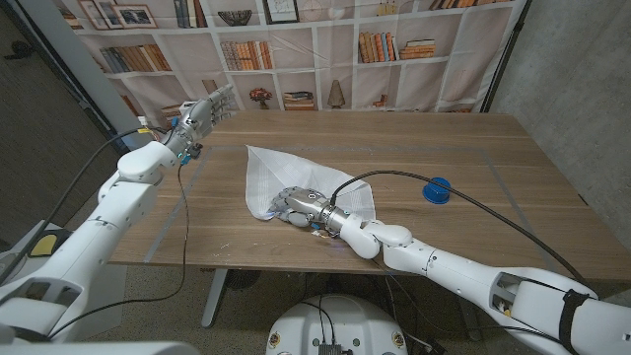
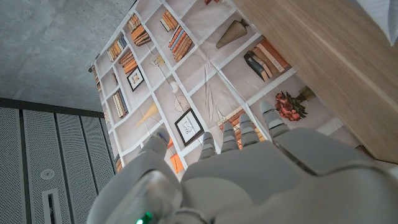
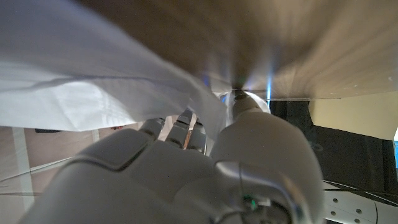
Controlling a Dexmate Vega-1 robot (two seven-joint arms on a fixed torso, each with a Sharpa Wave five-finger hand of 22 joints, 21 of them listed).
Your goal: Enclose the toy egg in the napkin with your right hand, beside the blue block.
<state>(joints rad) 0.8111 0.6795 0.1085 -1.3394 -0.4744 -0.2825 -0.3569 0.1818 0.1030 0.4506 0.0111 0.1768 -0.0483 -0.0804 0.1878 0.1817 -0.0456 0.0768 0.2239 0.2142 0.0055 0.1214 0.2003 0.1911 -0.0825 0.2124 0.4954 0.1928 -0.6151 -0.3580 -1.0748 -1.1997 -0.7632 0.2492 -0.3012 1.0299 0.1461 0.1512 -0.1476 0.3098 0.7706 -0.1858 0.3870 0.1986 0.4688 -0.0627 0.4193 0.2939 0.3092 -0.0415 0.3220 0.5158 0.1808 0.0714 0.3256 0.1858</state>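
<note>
Napkin [image 1: 296, 177] is spread mid-frame on the desk [image 1: 414, 148]. Right hand [image 1: 301, 205] is laid on its lower edge, cloth bunched around its fingers — presumably for folding. Egg cannot be made out. Blue block [image 1: 437, 189] sits well right. Left hand [image 1: 202, 115] is held open, upper left.

A white napkin [image 1: 296, 177] lies on the wooden table [image 1: 434, 148], around the middle and closer to the front edge. The right hand [image 1: 299, 205] rests on the front part of the napkin, and the cloth is bunched around its fingers; whether they grip it cannot be told. The toy egg cannot be made out. A blue block [image 1: 437, 189] stands on the table well apart from the napkin, toward the right edge. The left hand [image 1: 204, 113] is raised near the table's far left corner, its fingers apart, holding nothing.
</note>
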